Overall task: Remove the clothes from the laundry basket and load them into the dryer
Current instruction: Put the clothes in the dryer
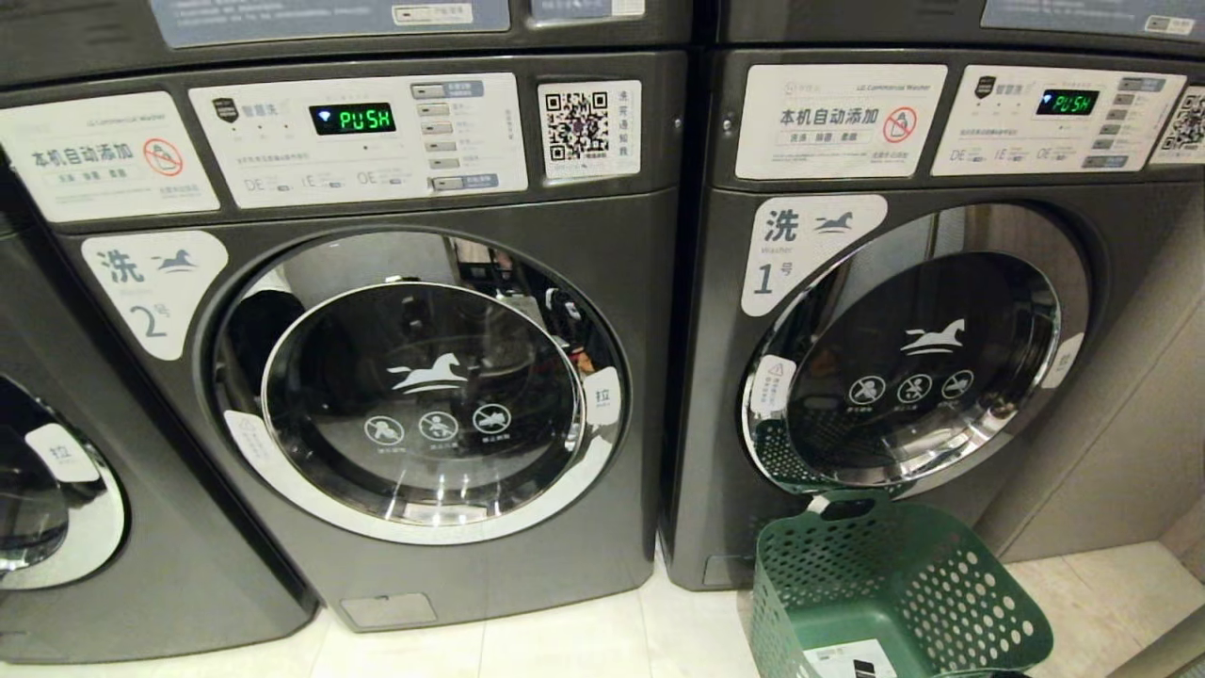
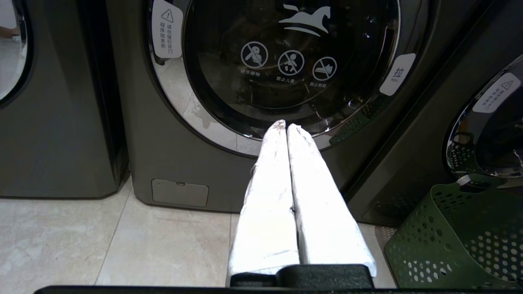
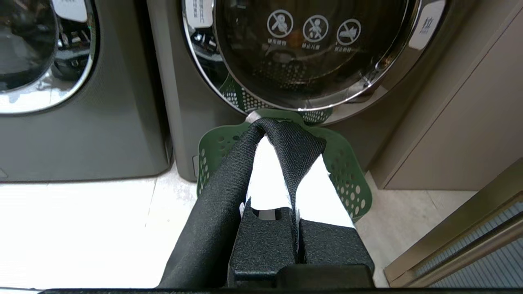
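Gripping a black cloth (image 3: 229,192), the right gripper (image 3: 288,136) has its white-wrapped fingers (image 3: 265,183) pressed together with the fabric draped over the tips and hanging down beside the wrist; it hangs over the green laundry basket (image 3: 347,163), which sits on the pale tiled floor (image 3: 81,228) touching the front of the right-hand machine; left gripper (image 2: 284,127) empty, its two white-wrapped fingers (image 2: 269,196) pinched flat against each other, nothing between them, pointed at the lower rim of the door on the left-hand machine; neither arm shows in the head view; basket (image 1: 904,584) there stands at the foot of machine no. 1 (image 1: 715,377), just under its round door (image 1: 918,363), rim nearly touching the chrome ring, white label inside on its bottom; cannot tell from any view what else lies inside the basket; door of machine no. 1 closed, dark glass with a white horse logo and three warning icons, basket mesh reflected in the chrome; machine no. 2 (image 1: 621,282) beside it on the left, door (image 1: 419,391) also closed, same icons; both control panels lit green reading PUSH, display (image 1: 353,119) on no. 2 and display (image 1: 1067,102) on no. 1; a third machine (image 1: 56,490) partly in frame at far left; beige wall panel (image 1: 1130,424) right of machine no. 1
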Motion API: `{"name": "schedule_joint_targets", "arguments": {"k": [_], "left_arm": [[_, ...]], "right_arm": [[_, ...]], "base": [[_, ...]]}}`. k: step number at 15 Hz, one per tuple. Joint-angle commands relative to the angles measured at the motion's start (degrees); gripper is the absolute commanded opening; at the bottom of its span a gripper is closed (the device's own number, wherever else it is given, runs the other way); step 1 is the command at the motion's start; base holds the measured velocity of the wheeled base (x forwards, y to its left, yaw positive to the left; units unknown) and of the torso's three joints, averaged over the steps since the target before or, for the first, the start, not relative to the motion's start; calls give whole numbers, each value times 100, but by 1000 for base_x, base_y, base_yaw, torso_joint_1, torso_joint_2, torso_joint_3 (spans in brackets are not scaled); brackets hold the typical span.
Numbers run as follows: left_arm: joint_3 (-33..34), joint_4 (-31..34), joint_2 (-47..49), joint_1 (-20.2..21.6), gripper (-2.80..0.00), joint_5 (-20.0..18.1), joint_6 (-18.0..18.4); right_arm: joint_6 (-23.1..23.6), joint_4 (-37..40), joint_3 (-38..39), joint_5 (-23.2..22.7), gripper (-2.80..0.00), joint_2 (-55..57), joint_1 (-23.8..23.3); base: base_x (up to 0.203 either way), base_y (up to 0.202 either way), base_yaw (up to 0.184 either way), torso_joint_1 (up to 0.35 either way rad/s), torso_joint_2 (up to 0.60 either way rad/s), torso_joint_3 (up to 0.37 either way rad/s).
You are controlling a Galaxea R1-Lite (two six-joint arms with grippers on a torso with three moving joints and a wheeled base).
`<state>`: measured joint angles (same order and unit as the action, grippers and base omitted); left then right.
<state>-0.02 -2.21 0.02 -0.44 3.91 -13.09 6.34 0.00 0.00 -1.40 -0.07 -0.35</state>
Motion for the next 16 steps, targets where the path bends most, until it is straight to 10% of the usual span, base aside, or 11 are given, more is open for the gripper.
{"name": "schedule_joint_targets", "arguments": {"k": [1, 16], "left_arm": [[176, 0, -2, 0, -280, 4, -2], [172, -3, -2, 0, -280, 4, 0]], "right_arm": [[-20, 0, 35, 0, -280, 7, 0], [43, -18, 35, 8, -280, 7, 0]], "base": [[0, 0, 0, 3, -2, 115], [0, 0, 0, 9, -84, -64]]}}
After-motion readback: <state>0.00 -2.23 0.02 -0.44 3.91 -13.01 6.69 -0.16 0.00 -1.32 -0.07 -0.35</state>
